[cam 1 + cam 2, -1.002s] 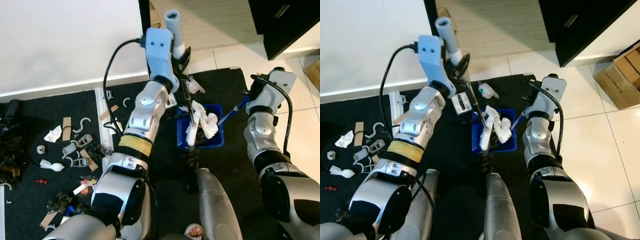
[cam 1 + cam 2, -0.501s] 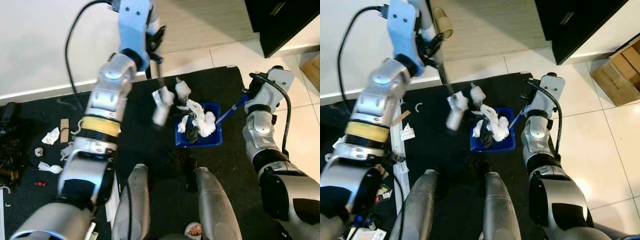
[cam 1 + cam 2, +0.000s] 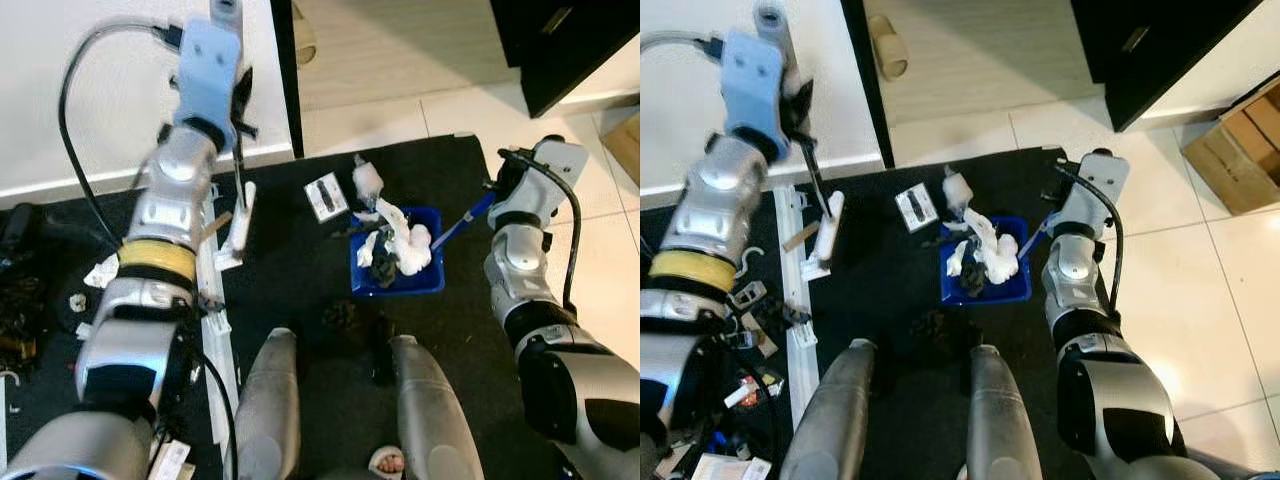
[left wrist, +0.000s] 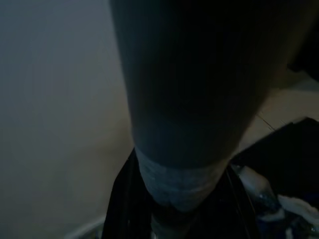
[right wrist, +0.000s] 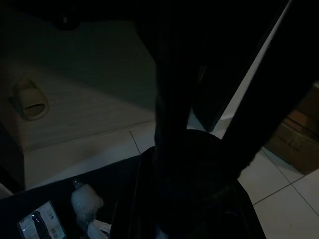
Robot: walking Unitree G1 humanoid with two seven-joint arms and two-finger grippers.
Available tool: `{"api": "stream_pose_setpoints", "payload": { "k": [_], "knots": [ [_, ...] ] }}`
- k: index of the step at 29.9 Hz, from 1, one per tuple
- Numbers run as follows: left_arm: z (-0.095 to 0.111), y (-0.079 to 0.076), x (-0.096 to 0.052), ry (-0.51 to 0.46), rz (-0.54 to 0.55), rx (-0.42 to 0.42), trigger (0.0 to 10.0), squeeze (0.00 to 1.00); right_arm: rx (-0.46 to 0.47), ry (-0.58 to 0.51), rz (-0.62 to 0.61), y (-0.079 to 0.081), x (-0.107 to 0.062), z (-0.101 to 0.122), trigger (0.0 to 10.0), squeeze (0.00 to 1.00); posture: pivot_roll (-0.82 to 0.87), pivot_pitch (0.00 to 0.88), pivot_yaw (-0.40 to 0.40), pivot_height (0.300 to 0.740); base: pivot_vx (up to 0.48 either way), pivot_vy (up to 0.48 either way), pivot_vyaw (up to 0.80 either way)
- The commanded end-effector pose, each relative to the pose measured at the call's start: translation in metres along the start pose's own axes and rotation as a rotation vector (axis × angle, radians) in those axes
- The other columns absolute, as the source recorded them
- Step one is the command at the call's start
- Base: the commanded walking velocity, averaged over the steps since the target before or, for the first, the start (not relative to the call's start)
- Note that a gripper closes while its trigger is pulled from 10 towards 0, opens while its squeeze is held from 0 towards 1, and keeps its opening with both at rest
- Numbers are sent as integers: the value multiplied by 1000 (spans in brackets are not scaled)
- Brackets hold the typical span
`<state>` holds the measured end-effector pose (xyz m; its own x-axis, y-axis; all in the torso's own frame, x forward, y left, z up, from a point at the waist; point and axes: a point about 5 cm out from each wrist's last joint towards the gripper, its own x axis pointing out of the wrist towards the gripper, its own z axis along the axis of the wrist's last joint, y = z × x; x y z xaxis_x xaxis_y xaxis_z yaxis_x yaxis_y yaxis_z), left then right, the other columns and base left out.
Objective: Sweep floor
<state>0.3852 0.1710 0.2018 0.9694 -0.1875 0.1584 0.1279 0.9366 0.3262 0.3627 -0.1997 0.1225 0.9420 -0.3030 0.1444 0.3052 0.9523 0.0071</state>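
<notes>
The left gripper is up at the upper left of the frame, clenched around the grey handle of the broom, and the thin dark shaft runs down from it to the white broom head, which sits on the black mat at left of centre. Over at centre right, the blue dustpan lies on the mat, already piled with crumpled white scraps. Its blue handle slants up and right toward the right gripper, which looks to be grasping that handle, though its fingers are too hidden to call for sure.

Here is the relation that counts: the dustpan lies to the right of the broom head, well apart from it, with a white card and a white cup-like piece between them, nearer the pan. The shaft's long axis leans from upper left down toward the right, so a pull rightward along the mat seems the natural stroke. More litter waits in the left of the frame, beyond the white strip, on the left arm's side.
</notes>
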Motion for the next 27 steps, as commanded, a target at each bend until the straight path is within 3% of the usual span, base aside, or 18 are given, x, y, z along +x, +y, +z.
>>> {"api": "stream_pose_setpoints", "payload": {
  "k": [1,2,6,11,19,20,21,24,25,27],
  "knots": [
    [-23,-19,-7,47,-22,21,10000,0,-53,169,-26,-9,-23,-39,10000,0,105,431,-31,740,0,0,0],
    [-23,-19,-7,47,-22,21,10000,0,-53,169,-26,-9,-23,-39,10000,0,105,431,-31,740,0,0,0],
    [-67,-40,-22,312,-95,173,10000,0,-60,164,-27,-11,-24,-39,10000,0,106,426,-25,740,0,0,0],
    [-87,-47,-36,416,-13,160,10000,0,-65,164,-32,-14,-24,-41,10000,0,105,421,-24,740,0,0,0],
    [-89,-90,-47,508,72,-209,10000,0,-67,161,-34,-14,-23,-39,10000,0,110,422,-24,740,0,0,0],
    [-89,-90,-47,508,72,-209,10000,0,-67,161,-34,-14,-23,-39,10000,0,110,422,-24,740,0,0,0],
    [-82,-100,-48,530,111,-309,10000,0,-65,160,-33,-13,-22,-38,10000,0,111,422,-23,740,0,0,0],
    [-77,-107,-49,554,151,-368,10000,0,-63,158,-31,-12,-22,-37,10000,0,113,418,-21,740,0,0,0],
    [-70,-111,-49,554,207,-434,10000,0,-62,157,-30,-12,-21,-37,10000,0,113,416,-19,740,0,0,0],
    [-64,-112,-48,545,253,-482,10000,0,-61,157,-31,-12,-21,-37,10000,0,113,412,-18,740,0,0,0]
  ]
}}
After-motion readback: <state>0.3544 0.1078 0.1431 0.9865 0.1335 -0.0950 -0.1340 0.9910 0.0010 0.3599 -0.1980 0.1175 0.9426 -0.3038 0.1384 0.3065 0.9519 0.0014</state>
